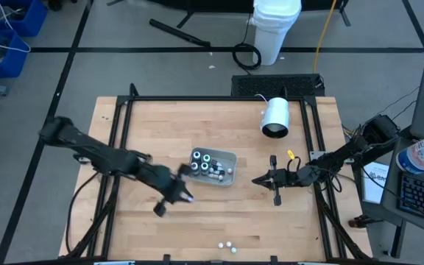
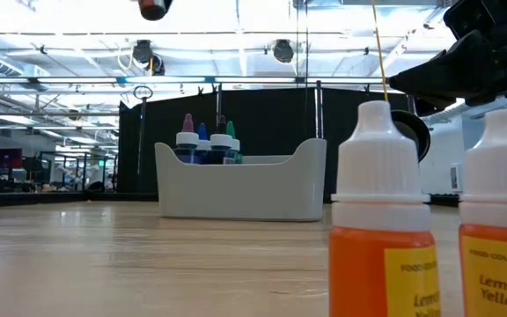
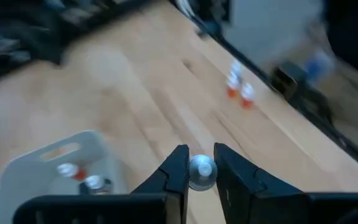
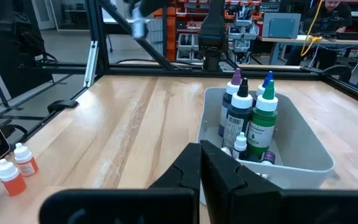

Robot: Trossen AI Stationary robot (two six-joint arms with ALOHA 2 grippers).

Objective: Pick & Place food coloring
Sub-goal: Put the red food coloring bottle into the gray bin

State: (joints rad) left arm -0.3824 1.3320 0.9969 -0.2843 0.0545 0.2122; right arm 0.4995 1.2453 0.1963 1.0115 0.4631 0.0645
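High view: left pincer [image 1: 177, 193] sat lower left of centre, just short of the grey tray [image 1: 230, 157] at mid-frame — dark bottles with pale tops [image 1: 207, 163] stood inside it. Three white-capped bottles [image 1: 227, 245] waited near the bottom edge of the table [image 1: 146, 235], well apart from the tray. Right pincer [image 1: 265, 179] hung right of the tray, closed on nothing. White cylinder [image 1: 275, 117] lay above, out of the path.

Low view: filled the right side with two orange bottles [image 2: 383, 220], labels reading lemon yellow; tray sat mid-frame beyond, coloured tips poking over its wall.

Left wrist view: showed the fingers [image 3: 174, 171] pinched narrowly on a small round pale-topped bottle [image 3: 201, 172] at bottom centre, tray corner lower left, two orange bottles upper right.

Right wrist view: looked past closed fingers into the tray, bottles upright and crowded at its far end; orange ones at lower left.

Judged light, stiff plastic, smooth and round — likely to slip or tip; best gripped across the body below the cap. Crowded bottles in the tray could be knocked on the way in.
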